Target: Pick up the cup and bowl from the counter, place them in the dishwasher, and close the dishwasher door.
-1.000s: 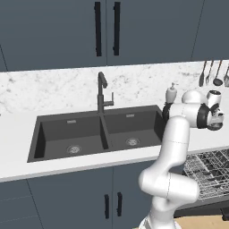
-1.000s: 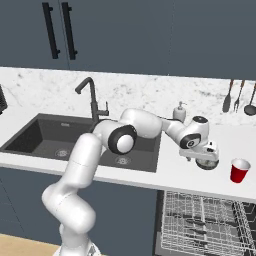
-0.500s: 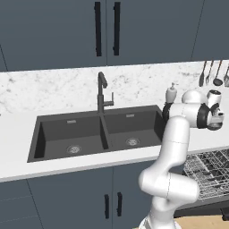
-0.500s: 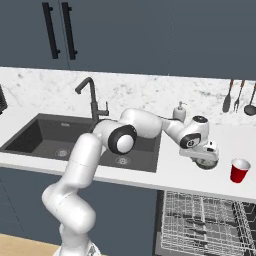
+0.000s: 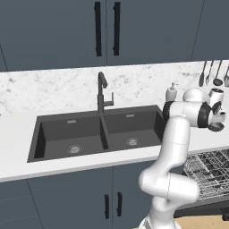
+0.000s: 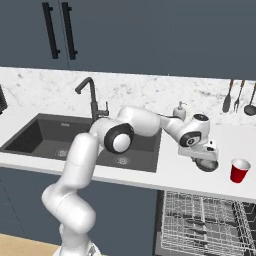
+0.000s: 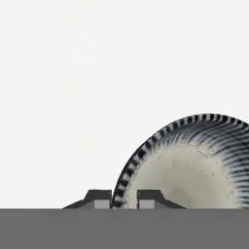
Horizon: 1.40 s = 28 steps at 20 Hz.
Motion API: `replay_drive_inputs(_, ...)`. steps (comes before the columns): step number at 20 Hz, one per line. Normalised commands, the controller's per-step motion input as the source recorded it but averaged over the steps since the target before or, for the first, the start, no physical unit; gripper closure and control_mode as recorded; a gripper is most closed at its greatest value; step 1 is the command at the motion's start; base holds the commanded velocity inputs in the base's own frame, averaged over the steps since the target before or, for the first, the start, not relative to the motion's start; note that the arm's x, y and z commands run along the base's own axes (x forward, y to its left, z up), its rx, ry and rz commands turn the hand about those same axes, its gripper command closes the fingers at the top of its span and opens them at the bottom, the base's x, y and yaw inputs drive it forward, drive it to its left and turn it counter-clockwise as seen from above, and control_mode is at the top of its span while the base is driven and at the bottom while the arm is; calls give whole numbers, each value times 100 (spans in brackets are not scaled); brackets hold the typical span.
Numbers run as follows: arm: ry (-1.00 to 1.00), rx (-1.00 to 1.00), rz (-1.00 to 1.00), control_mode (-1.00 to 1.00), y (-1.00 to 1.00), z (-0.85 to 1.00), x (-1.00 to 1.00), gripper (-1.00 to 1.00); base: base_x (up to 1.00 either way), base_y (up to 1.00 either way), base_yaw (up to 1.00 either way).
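Start at the left of the long plain white worktop [image 6: 165, 172]: the dark grey double sink [image 6: 75, 142] with its black tap sits there, and none of it matters to your current step. Move right and you reach the arm's hand, held low over the worktop with the jaws pointing down, because the round bowl with a pale centre and a black-and-white striped rim [image 7: 189, 168] lies directly beneath it. In the right base view that bowl [image 6: 206, 164] peeks out just under the gripper [image 6: 205, 159].

Look at the hand view and you will see why the hand is set off to one side of the bowl, not over its middle: the two dark finger tips [image 7: 99, 198] straddle the rim, one outside and one inside, so the thin wall sits in the narrow gap between them. The jaws are drawn nearly together, and I judge them clenched on that rim; whether the pinch is already firm enough to lift, you cannot tell from here.

Further right, the small red cup [image 6: 240, 170] stands upright on the worktop, near the bowl but apart from it, so it waits its turn.

Below and to the right, the dishwasher's grey wire rack [image 6: 205, 225] is pulled out in front of you, ready to receive both.
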Motion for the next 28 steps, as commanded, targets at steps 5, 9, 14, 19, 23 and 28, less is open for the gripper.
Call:
replay_drive_inputs(5,0,0,21,-100,49,47,-100,100,0,0,0)
replay_drive_inputs(9,-5,-4,25,-100,66,61,-100,100,0,0,0)
replay_drive_inputs(14,-9,6,21,-100,31,35,-100,100,0,0,0)
replay_drive_inputs(19,-9,38,17,-100,-2,3,-100,100,0,0,0)
replay_drive_inputs(23,-6,28,11,-100,-15,1,-96,100,0,0,0)
replay_drive_inputs(28,-2,16,8,-100,-17,-18,-64,100,0,0,0)
